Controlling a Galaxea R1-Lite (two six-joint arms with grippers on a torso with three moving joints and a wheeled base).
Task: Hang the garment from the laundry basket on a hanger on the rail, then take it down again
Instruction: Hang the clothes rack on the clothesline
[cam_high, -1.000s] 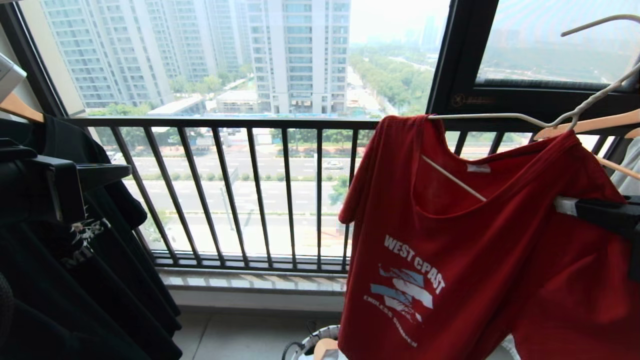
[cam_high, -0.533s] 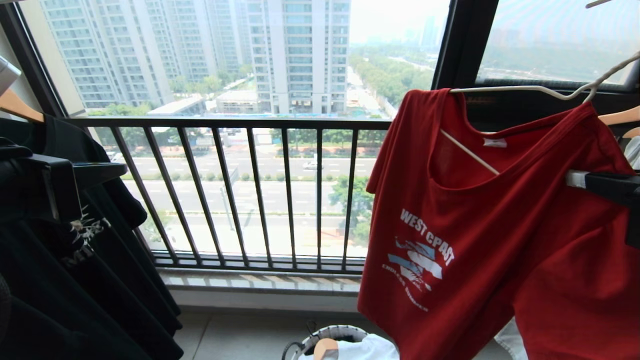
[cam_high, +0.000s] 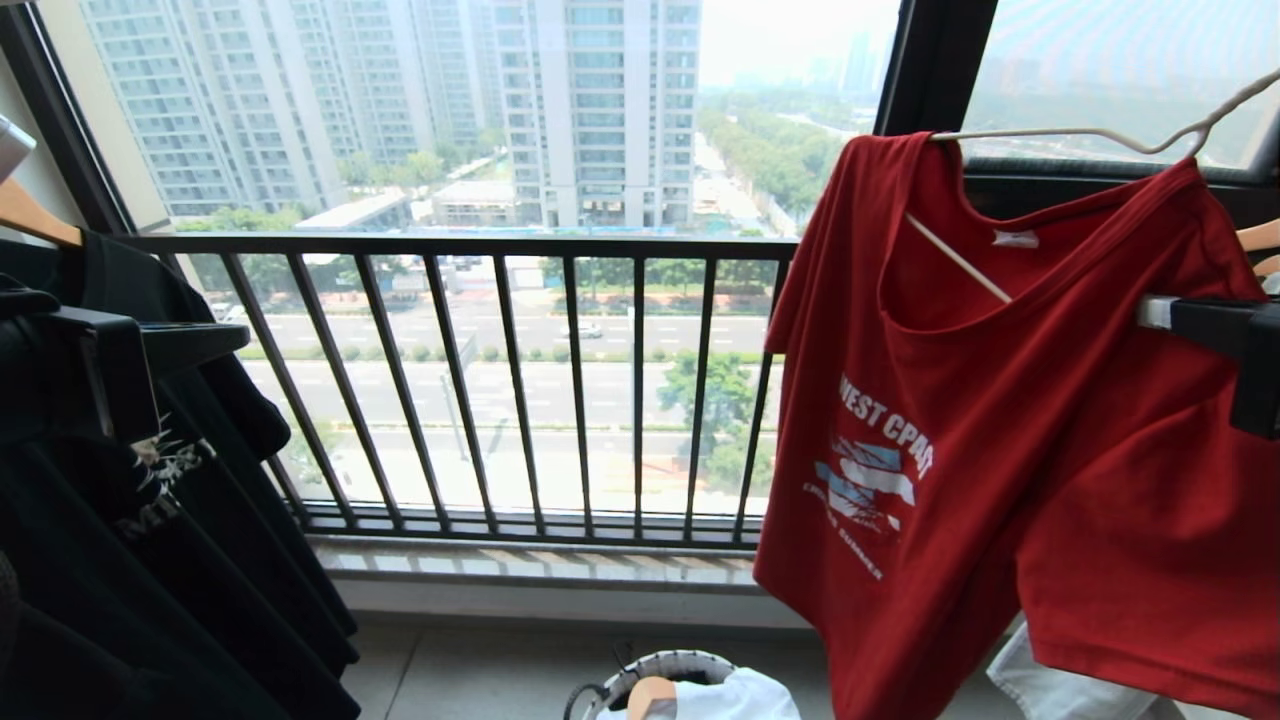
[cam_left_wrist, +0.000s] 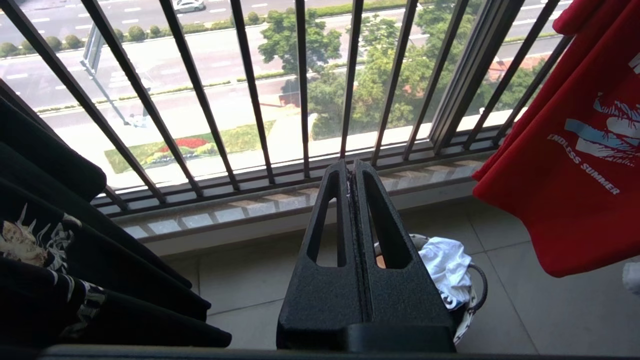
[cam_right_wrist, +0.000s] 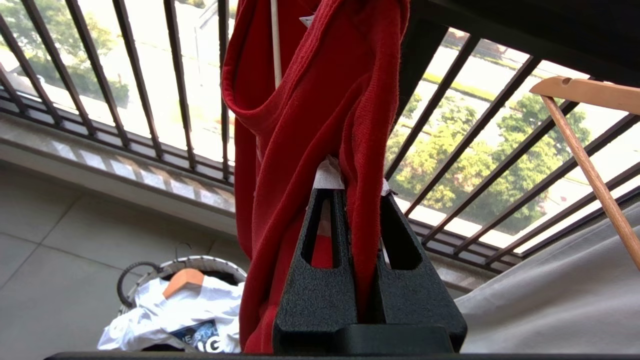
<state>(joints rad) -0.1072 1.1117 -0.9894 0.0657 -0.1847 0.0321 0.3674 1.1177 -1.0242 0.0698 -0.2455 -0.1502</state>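
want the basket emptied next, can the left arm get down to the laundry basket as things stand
Probably yes. The left gripper is shut and holds nothing, and the laundry basket sits on the floor below it with nothing between; the red T-shirt hangs off to one side.

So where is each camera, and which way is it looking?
Head view: up on the robot's head, looking out at the window railing, with the red T-shirt on the wire hanger; the right arm shows at the right edge.
Left wrist view: behind the left claw, which is shut and empty, facing the floor and laundry basket.
Right wrist view: behind the right claw, shut on the red T-shirt, looking up along it.
All three share the railing, T-shirt and basket.
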